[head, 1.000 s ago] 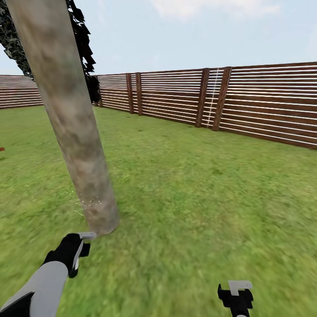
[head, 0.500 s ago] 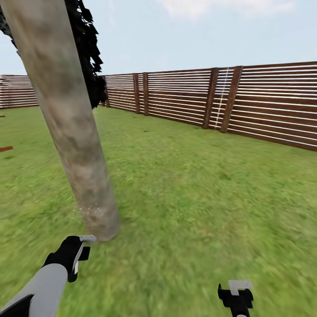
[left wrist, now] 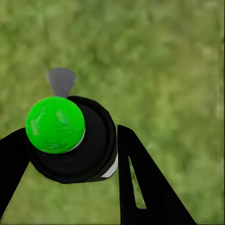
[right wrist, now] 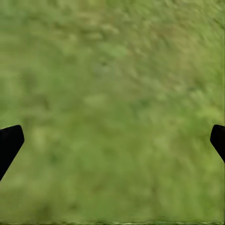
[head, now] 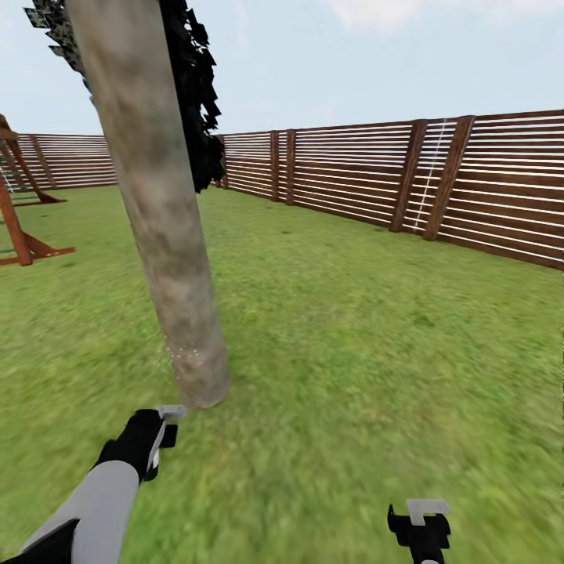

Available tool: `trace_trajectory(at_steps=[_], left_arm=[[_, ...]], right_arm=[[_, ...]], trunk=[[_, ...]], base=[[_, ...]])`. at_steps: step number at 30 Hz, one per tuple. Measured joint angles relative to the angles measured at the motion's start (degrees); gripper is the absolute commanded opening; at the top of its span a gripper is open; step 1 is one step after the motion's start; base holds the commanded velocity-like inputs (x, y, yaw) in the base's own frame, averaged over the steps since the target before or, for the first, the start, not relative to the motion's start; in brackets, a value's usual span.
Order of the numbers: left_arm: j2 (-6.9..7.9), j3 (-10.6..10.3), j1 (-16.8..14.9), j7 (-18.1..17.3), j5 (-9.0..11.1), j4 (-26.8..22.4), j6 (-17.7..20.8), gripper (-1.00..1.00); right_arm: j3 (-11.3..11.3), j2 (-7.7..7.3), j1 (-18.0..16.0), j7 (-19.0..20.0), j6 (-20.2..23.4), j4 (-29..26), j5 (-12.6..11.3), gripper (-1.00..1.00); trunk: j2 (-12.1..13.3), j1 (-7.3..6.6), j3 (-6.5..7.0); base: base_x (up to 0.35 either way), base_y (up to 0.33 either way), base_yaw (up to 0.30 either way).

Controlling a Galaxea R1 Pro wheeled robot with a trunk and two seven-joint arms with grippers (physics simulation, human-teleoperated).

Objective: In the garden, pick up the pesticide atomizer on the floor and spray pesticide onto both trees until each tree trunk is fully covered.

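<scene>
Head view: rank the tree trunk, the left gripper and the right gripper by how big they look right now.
1. Tree trunk, by far the largest.
2-3. Left gripper and right gripper look about alike; the right one is cut off by the frame edge, so I won't rank them.
</scene>
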Motion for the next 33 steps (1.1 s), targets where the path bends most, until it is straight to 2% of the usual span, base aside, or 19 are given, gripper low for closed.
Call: trace_trajectory(at_steps=[2, 4, 5, 6, 7, 8, 9, 10, 11, 12, 13, 14, 15, 16, 17, 20, 21, 25, 33], left_arm=[[-0.86, -1.1, 0.0, -0.6, -0.2, -6.1, 0.1, -1.0], [-0.62, -1.6, -0.1, -1.1, -0.3, -11.0, 0.3, -1.0], [-0.2, -1.7, -0.1, -2.7, -0.1, -13.7, 0.5, -1.0], [-0.04, -1.9, -0.1, -5.9, 0.3, -16.9, 1.0, -1.0], [-0.44, -2.9, -0.1, -7.6, 0.5, -18.5, 1.2, -1.0], [-0.75, -4.2, -0.1, -8.3, 0.5, -19.2, 1.4, -1.0], [-1.41, -10.1, -1.4, -9.2, 0.7, -19.9, 5.8, -1.0], [-1.38, -12.5, -2.5, -9.4, 0.9, -20.1, 8.2, -1.0], [-1.04, -13.4, -3.7, -10.1, 0.5, -20.2, 9.7, -1.0], [-0.06, -13.9, -4.9, -11.9, 0.2, -20.2, 10.9, -1.0], [2.35, -13.9, -5.5, -14.7, 0.2, -20.2, 11.9, -1.0], [6.48, -14.1, -5.8, -18.9, 0.5, -20.1, 13.5, -1.0], [9.18, -14.2, -5.9, -22.9, -0.6, -20.1, 14.5, -1.0], [9.36, -14.4, -6.0, -24.8, 0.8, -20.2, 15.3, -1.0], [9.19, -14.5, -6.1, -25.8, 0.7, -20.2, 15.5, -1.0], [5.92, -14.7, -8.4, -26.7, 0.7, -20.2, 18.3, -1.0], [5.86, -14.8, -8.6, -26.8, 0.1, -20.2, 18.8, -1.0], [6.65, -14.8, -8.3, -26.9, -0.3, -21.4, 19.3, -1.0], [6.36, -15.1, -7.9, -26.5, -0.3, -21.9, 19.4, -1.0]], right_arm=[[0.0, -0.07, 0.0, 0.1, 0.0, 0.0, 0.0, 1.0], [0.0, -0.06, 0.0, 0.1, 0.1, -0.1, 0.0, 1.0], [0.0, -0.08, 0.0, 0.1, 0.1, -0.1, 0.0, 1.0], [0.0, -0.09, 0.0, 0.1, 0.1, -0.1, 0.0, 1.0], [0.0, -0.09, 0.0, 0.1, 0.1, -0.1, 0.0, 1.0], [0.0, -0.09, 0.0, 0.1, 0.1, -0.1, 0.0, 1.0], [0.0, -0.09, 0.0, 0.0, 0.1, 0.0, 0.0, 1.0], [0.0, -0.09, 0.0, 0.1, 0.1, -0.1, 0.0, 1.0], [0.0, -0.09, 0.0, 0.1, 0.1, 0.0, 0.0, 1.0], [0.0, -0.09, 0.0, 0.0, 0.1, -0.1, 0.0, 1.0], [0.0, -0.09, 0.0, 0.0, 0.1, 0.0, 0.0, 1.0], [0.0, -0.09, 0.0, 0.1, 0.1, 0.0, 0.1, 1.0], [0.1, -0.09, 0.0, 0.1, 0.1, 0.0, 0.1, 1.0], [0.1, -0.09, 0.0, 0.0, 0.1, 0.0, 0.1, 1.0], [0.1, -0.09, 0.0, 0.0, 0.1, 0.0, 0.1, 1.0], [0.1, -0.09, 0.0, 0.0, 0.1, 0.0, 0.0, 1.0], [0.1, -0.09, 0.0, 0.0, 0.1, 0.0, 0.1, 1.0], [0.1, -0.09, 0.0, 0.0, 0.1, 0.0, 0.0, 1.0], [0.1, -0.09, 0.0, 0.0, 0.1, 0.0, 0.1, 1.0]], trunk=[[0.0, -0.01, 0.0], [0.0, -0.03, 0.0], [0.0, -0.03, 0.0], [0.0, -0.04, 0.01], [0.0, -0.03, 0.0], [0.0, -0.03, 0.0], [0.0, -0.03, 0.0], [0.0, -0.03, 0.0], [0.0, -0.03, 0.0], [0.0, -0.03, 0.0], [0.0, -0.03, 0.0], [0.0, -0.03, 0.0], [0.0, -0.03, 0.0], [0.0, -0.03, -0.01], [0.0, -0.03, 0.0], [0.0, -0.03, 0.0], [0.0, -0.03, 0.0], [0.0, -0.03, 0.0], [0.0, -0.03, 0.0]], base=[[-0.181, -0.02, 0.005], [-0.028, -0.003, 0.001], [-0.006, -0.001, 0.0], [-0.003, 0.0, 0.0], [-0.002, 0.0, 0.0], [0.0, 0.0, 0.0], [0.0, 0.0, 0.0], [0.0, 0.0, 0.0], [0.0, 0.0, 0.0], [0.0, 0.0, 0.0], [0.0, 0.0, 0.0], [0.0, 0.0, 0.0], [0.0, 0.0, 0.0], [0.0, 0.0, 0.0], [0.0, 0.0, 0.0], [0.0, 0.0, 0.104], [0.0, 0.0, 0.242], [0.0, 0.0, 0.186], [0.03, -0.211, 0.005]])
